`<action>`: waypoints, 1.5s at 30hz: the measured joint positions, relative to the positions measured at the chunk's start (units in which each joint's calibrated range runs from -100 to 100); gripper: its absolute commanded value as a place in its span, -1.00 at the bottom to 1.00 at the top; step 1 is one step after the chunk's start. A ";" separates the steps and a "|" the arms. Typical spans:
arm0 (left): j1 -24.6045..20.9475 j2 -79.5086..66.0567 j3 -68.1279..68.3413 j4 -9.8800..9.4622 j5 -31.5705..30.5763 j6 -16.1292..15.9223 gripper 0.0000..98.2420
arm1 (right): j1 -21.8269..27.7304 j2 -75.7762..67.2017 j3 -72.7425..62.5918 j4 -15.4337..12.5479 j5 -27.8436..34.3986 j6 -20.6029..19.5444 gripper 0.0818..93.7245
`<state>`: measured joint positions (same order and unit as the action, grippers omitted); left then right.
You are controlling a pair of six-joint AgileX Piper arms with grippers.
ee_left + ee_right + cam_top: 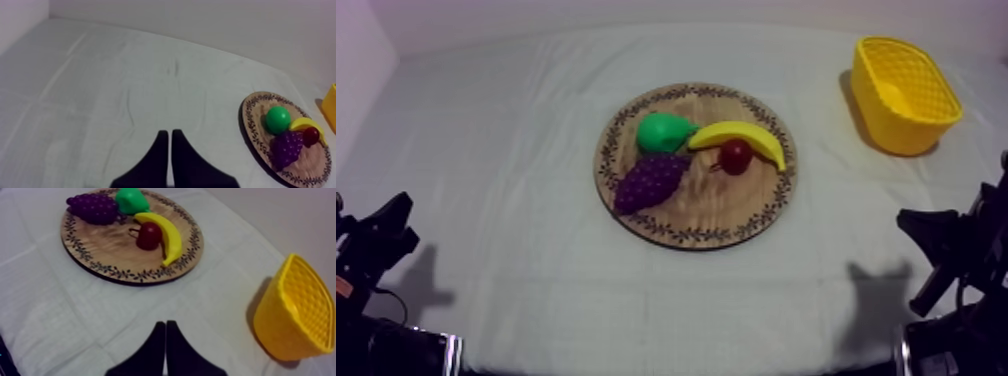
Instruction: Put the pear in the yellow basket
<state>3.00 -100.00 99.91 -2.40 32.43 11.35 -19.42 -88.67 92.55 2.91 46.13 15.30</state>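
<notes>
Left gripper (167, 133): near left, fingers pressed together, holding nothing.
Right gripper (165, 323): near right, fingers together, empty.
Wooden board (736, 215): mid-table.
Grapes (651, 180): board's near left.
Small red fruit (736, 156): against the banana (741, 135), right of the grapes.
Pear (664, 132): board's far left, just behind the grapes.
Yellow basket (906, 135): far right, well apart from the board.

The wooden board (736, 215) lies ahead-right of the left gripper (167, 134) and ahead-left of the right gripper (165, 323), the basket (906, 95) straight ahead of the latter. On the board, pear (664, 132), bunch of grapes (650, 181), banana (741, 138) and small red fruit (736, 157) cluster together.
</notes>
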 measured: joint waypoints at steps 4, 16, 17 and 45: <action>0.00 0.00 0.00 0.00 0.00 0.00 -1.00 | -1.97 7.71 -5.46 2.30 -2.03 -2.80 -0.99; 0.00 0.00 0.00 0.00 0.00 0.00 -1.00 | -1.71 39.25 -36.09 0.00 11.21 0.82 -0.99; 0.00 0.00 0.00 0.00 0.00 0.00 -1.00 | -1.91 41.63 -38.66 -0.04 12.92 1.99 -0.99; 0.00 0.00 0.00 0.00 0.00 0.00 -1.00 | -10.44 109.72 -118.40 2.64 48.79 9.17 -0.48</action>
<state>3.00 -100.00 99.91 -2.40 32.43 11.35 -29.86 21.05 -25.84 5.56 94.92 24.47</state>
